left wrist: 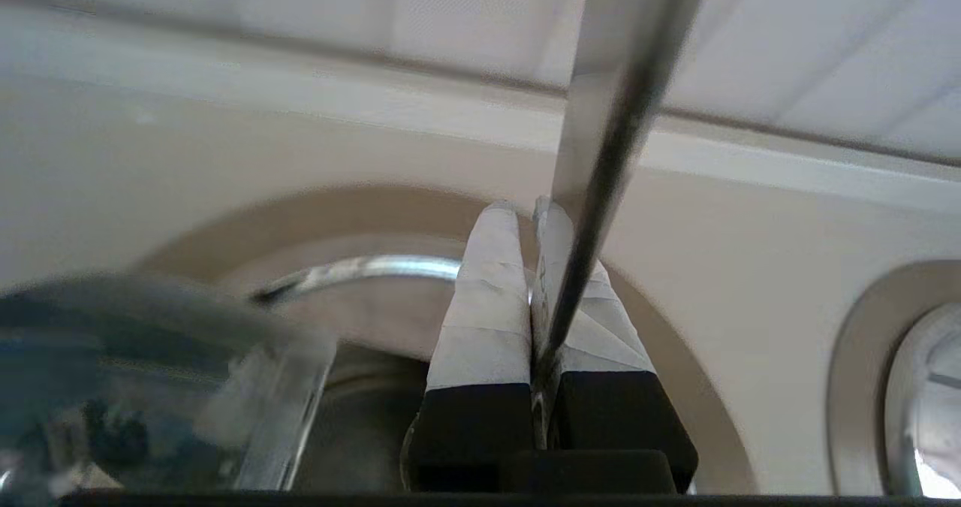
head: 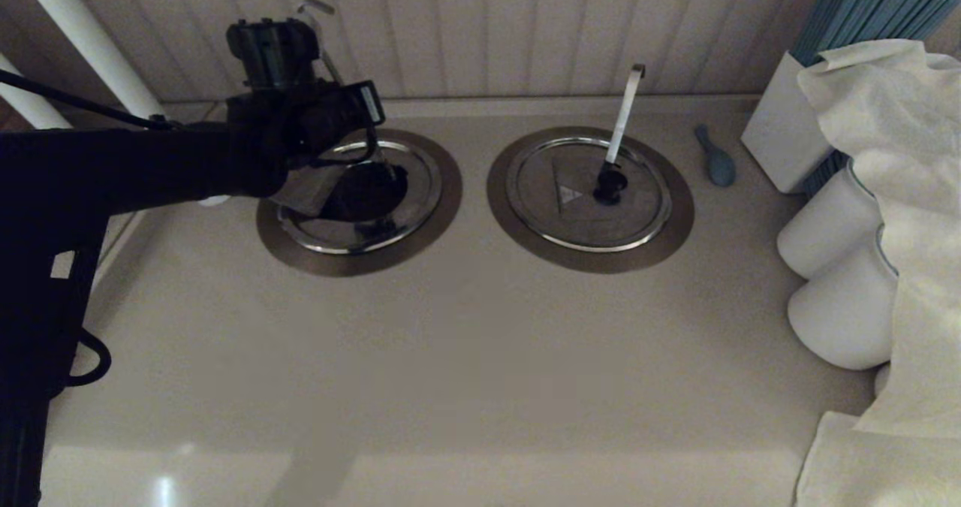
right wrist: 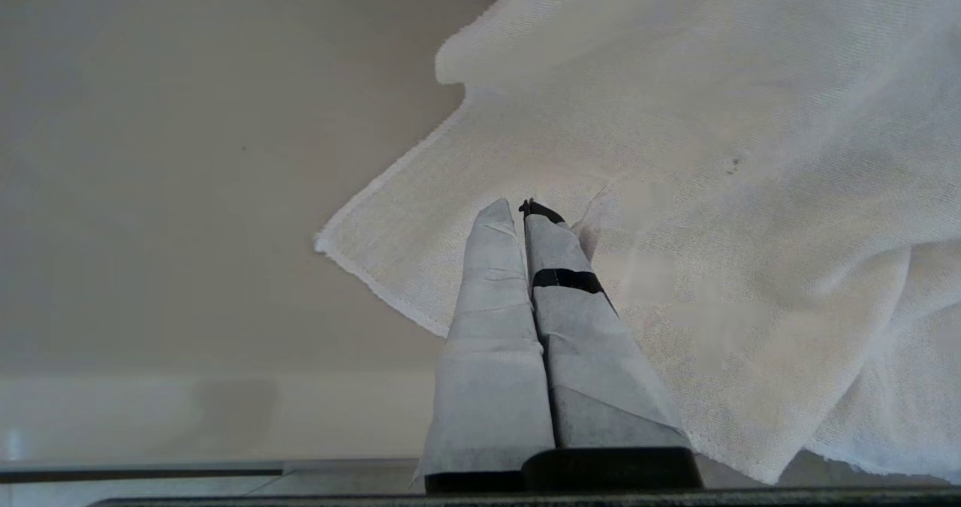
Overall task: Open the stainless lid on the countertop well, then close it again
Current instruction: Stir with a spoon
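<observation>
**Left hand at the left-hand well, lid flap tipped up**

Nearest to me, the right hand [right wrist: 523, 210] hangs low over a white cloth [right wrist: 676, 154] at the right edge of the tabletop [head: 450, 357]. Its two fingers are pressed together and hold nothing.

Further in, two round wells sit side by side in the tabletop. The left arm [head: 112, 169] reaches across from the left to the well [head: 443, 199] on that side, which has a wide dull-bronze collar. The steel lid [head: 304, 191] there is partly raised: its flap stands tilted up on the arm's side, and a dark opening [head: 368, 188] shows beside it. The rest of the lid lies flat in its ring.

The left hand [left wrist: 525, 214] is just above that lid. Its fingers are nearly together, with the thin metal rod [left wrist: 616, 116] pinched between them. The rod rises past the hand, and its curled hook [head: 315, 7] shows against the wall.

To the right, the second lid [head: 589, 191] lies shut with its narrow flat handle [head: 625, 109] standing up. Beyond it a blue spoon [head: 717, 158] lies near the wall. Next to the spoon stand a white box of blue straws [head: 863, 11] and white cups [head: 826, 229], partly under the cloth.
</observation>
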`<state>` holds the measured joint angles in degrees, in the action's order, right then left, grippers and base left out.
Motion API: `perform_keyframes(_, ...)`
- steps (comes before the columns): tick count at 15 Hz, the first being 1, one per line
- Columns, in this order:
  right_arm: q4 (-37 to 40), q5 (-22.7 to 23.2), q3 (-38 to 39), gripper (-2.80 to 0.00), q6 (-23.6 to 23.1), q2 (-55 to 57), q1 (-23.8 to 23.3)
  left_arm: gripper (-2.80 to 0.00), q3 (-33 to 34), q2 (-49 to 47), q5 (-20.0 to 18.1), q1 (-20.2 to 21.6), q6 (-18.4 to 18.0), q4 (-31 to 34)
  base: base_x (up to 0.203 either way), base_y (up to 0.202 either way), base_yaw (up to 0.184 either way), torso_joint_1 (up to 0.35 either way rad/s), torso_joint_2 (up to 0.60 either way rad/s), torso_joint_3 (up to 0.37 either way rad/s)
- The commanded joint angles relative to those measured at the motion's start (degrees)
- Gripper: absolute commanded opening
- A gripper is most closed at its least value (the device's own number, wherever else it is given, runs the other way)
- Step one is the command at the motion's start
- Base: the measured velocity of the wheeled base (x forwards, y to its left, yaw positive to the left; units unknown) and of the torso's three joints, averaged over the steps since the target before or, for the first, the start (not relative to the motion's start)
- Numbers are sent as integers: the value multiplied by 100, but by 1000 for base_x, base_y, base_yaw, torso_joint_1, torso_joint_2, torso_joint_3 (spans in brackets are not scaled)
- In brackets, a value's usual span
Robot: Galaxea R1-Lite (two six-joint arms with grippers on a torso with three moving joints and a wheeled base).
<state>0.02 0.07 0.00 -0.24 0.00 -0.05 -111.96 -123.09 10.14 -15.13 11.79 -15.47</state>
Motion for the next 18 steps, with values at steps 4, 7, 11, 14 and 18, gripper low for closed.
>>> perform_keyframes(4, -2, 1, 0, -280, -2, 0, 5, -280, 94, 152, -117, 132, 55, 299, 0, 0, 0, 0, 0, 0)
perform_keyframes(7, -2, 1, 0, -280, -2, 0, -4, -280, 280, 256, -217, 348, -224, 323, 0, 0, 0, 0, 0, 0)
perform_keyframes(11, -2, 1, 0, -280, -2, 0, 5, -280, 288, 162, -242, 397, -544, 275, 0, 0, 0, 0, 0, 0)
perform_keyframes(14, 5, 1, 0, -280, -2, 0, 4, -280, -34, -52, -213, 365, -449, 226, 0, 0, 0, 0, 0, 0)
perform_keyframes(18, 6, 1, 0, -280, -2, 0, -4, -280, -54, -198, 40, 350, -536, -325, 0, 0, 0, 0, 0, 0)
